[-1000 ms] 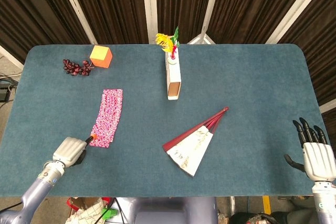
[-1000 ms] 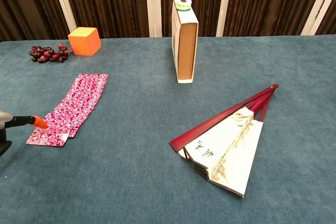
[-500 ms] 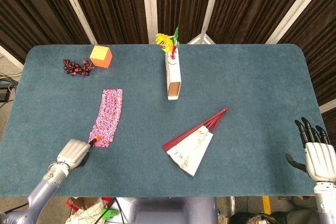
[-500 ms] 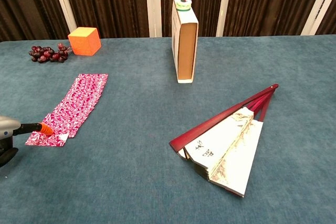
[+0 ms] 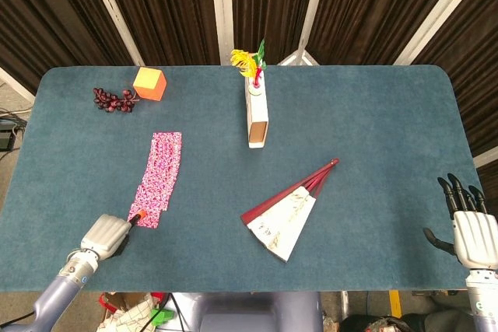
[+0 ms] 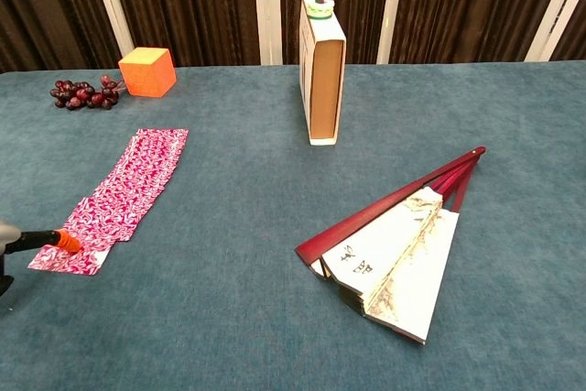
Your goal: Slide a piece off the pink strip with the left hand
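Observation:
The pink patterned strip (image 5: pixel 163 161) (image 6: pixel 142 167) lies on the blue table, left of centre. Its nearest piece (image 5: pixel 148 209) (image 6: pixel 66 255) sits shifted toward the front edge, still overlapping the rest. My left hand (image 5: pixel 106 235) is at the front left with its fingers curled in. One extended finger with an orange fingertip (image 5: pixel 138 215) (image 6: pixel 66 241) presses on that near piece. My right hand (image 5: pixel 471 231) hovers above the front right corner with its fingers spread and nothing in it; the chest view does not show it.
An orange cube (image 5: pixel 149 83) (image 6: pixel 146 70) and dark grapes (image 5: pixel 113 99) (image 6: pixel 82 93) sit at the back left. A standing box with flowers (image 5: pixel 257 118) (image 6: pixel 322 70) is at mid-table. A half-open fan (image 5: pixel 289 211) (image 6: pixel 394 244) lies right of centre.
My left hand has drawn back toward the front edge, its orange fingertip dragging the nearest pink piece along. The strip now reaches further toward me. The right hand has barely moved.

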Robot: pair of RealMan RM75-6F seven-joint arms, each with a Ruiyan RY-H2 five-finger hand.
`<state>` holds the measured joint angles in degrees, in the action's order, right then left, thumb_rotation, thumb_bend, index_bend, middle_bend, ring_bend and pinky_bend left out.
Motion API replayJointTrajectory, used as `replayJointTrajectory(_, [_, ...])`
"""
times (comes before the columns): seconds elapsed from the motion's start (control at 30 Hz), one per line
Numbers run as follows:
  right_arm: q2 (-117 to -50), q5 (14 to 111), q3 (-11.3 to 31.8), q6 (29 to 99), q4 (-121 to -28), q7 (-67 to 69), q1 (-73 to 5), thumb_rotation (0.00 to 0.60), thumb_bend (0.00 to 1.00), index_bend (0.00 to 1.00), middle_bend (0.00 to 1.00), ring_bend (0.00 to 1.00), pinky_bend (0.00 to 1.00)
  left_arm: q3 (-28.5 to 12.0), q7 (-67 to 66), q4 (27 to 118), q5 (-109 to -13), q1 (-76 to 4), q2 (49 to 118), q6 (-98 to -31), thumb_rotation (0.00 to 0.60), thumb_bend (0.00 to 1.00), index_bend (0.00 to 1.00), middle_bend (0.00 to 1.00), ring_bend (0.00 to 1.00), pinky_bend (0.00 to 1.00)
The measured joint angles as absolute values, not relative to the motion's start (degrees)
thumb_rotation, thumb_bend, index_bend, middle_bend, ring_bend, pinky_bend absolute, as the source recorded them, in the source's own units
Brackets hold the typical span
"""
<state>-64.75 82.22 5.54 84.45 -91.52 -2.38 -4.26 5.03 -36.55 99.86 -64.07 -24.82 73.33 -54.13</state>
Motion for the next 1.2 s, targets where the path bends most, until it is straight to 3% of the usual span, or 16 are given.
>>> replayJointTrajectory(0.57, [-64.5, 82.22, 5.66, 84.69, -91.52, -1.53, -4.1, 0.6, 0.24, 0.06, 0.04, 0.18, 0.09, 9.99, -39.99, 105.89, -65.19, -22.58, 67.91, -58.69, 0.6, 0.9, 0.14, 0.9, 0.73, 0.69])
replayJointTrajectory(0.97, [-64.74, 82.25, 5.55, 84.42, -91.6, -2.24, -4.23, 0.6, 0.24, 0.06, 0.04, 0.18, 0.09, 6.26, -23.28, 103.93, -78.81, -22.29, 66.44, -63.7, 0.6, 0.9, 0.13, 0.9, 0.73, 0.7])
replayJointTrajectory(1.2, [-64.78, 82.0, 5.62, 84.28, -91.47, -2.27, -4.26, 0.6, 0.24, 0.06, 0.04, 0.18, 0.09, 3.13, -23.39, 100.78, -72.3, -25.89, 67.82, -57.48, 0.6, 0.9, 0.13, 0.9, 0.73, 0.7])
